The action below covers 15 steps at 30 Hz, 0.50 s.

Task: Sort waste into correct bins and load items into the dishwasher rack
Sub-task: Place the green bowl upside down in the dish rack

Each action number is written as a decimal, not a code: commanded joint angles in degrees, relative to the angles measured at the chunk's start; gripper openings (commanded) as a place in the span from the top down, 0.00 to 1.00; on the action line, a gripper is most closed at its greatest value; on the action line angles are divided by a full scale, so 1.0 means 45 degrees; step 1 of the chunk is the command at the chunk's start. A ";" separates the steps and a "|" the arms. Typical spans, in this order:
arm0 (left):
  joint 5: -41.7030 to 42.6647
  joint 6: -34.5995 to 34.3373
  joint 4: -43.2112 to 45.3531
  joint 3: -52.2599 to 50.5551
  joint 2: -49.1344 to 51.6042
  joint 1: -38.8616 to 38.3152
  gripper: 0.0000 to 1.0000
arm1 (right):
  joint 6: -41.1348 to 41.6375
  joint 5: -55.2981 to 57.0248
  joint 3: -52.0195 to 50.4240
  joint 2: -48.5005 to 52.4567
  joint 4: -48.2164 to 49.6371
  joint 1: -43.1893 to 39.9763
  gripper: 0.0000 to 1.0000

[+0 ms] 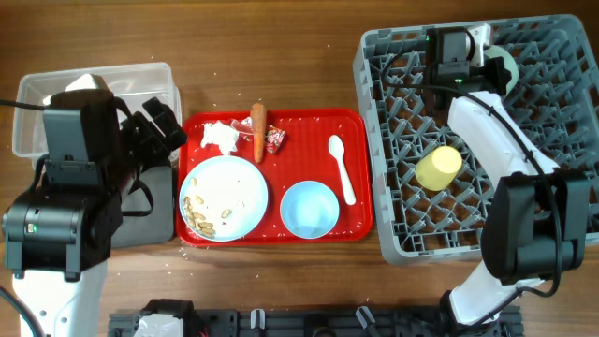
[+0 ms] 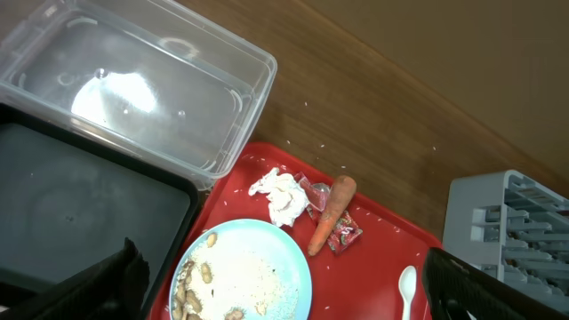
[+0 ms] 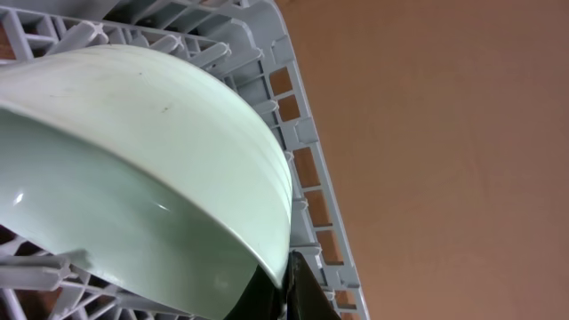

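My right gripper [image 1: 489,58] [image 3: 289,284] is shut on the rim of a mint bowl [image 1: 505,65] [image 3: 133,178] at the far edge of the grey dishwasher rack [image 1: 562,103] [image 3: 302,169]. A yellow cup [image 1: 439,168] lies in the rack. My left gripper [image 1: 164,126] [image 2: 280,271] is open and empty above the tray's left edge. On the red tray [image 1: 360,122] sit a blue plate [image 1: 229,187] [image 2: 258,267] with food scraps [image 1: 197,213], a blue bowl [image 1: 310,208], a white spoon [image 1: 341,167] [image 2: 406,289], tissue [image 1: 219,137] [image 2: 280,196], carrot [image 1: 259,131] [image 2: 331,213] and wrapper [image 1: 275,139] [image 2: 345,233].
The clear tub [image 1: 140,75] [image 2: 258,98] stands at the far left, empty. The black tray [image 1: 154,201] [image 2: 71,196] lies in front of it, mostly under my left arm. Small crumbs dot the wooden table.
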 commanded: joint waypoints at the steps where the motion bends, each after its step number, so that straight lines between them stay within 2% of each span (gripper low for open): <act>1: -0.0253 -0.0029 0.0024 0.0151 0.0019 -0.0015 0.00 | 0.0248 -0.0578 0.0044 0.0350 -0.0384 0.0282 0.96; 2: -0.0253 -0.0034 0.0029 0.0151 0.0024 -0.0015 0.00 | 0.0374 -0.0554 0.0044 0.0316 -0.0554 0.0335 0.93; 4: -0.0253 -0.0034 0.0029 0.0151 0.0019 -0.0015 0.00 | 0.1710 -0.0704 0.0049 0.0049 -0.1156 0.0461 0.79; 7: -0.0253 -0.0029 0.0029 0.0151 0.0024 -0.0015 0.00 | 0.2254 -0.3079 0.0112 -0.0947 -0.2293 0.0495 0.61; 9: -0.0253 -0.0034 0.0029 0.0151 0.0024 -0.0015 0.00 | 0.2696 -0.3614 0.0170 -0.1622 -0.2769 0.0500 0.51; 13: -0.0253 -0.0034 0.0029 0.0151 0.0024 -0.0015 0.00 | 0.3585 -0.5586 0.0219 -0.3483 -0.4036 0.0704 0.41; 15: -0.0253 -0.0034 0.0029 0.0151 0.0019 -0.0015 0.00 | 0.4075 -0.6543 0.0219 -0.4454 -0.4643 0.0933 0.41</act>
